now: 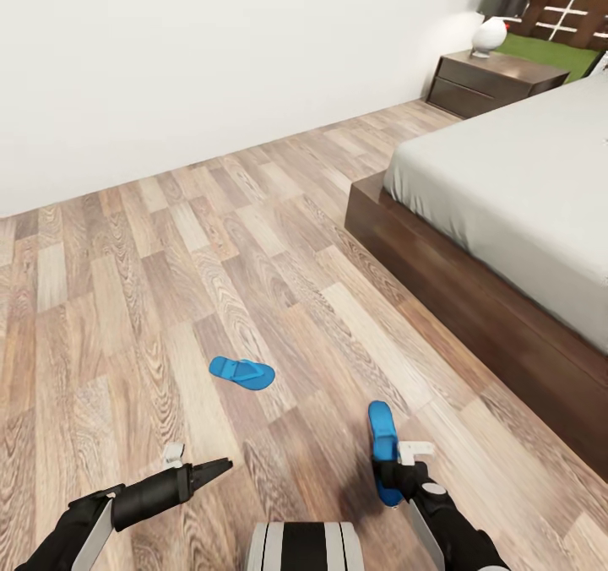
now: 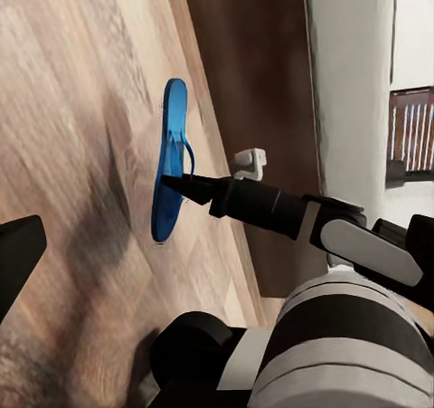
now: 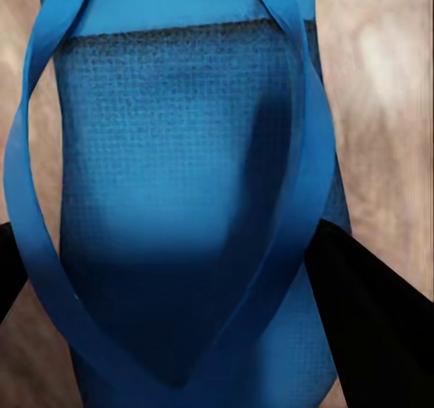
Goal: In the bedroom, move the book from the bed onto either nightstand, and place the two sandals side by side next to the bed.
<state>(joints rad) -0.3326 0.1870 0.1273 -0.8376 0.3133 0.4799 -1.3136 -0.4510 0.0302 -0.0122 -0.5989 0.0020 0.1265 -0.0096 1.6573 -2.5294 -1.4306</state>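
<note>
My right end effector (image 1: 390, 461) grips one sandal (image 1: 382, 436), carrying it to pair with the other sandal (image 1: 242, 372) beside the bed (image 1: 473, 301); my left end effector (image 1: 221, 467), spread wide open, holds nothing.

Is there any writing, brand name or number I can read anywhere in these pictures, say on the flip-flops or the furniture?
None. The two blue sandals, the bed, the nightstand and the right gripper carry no readable text, label or number in any view.
</note>
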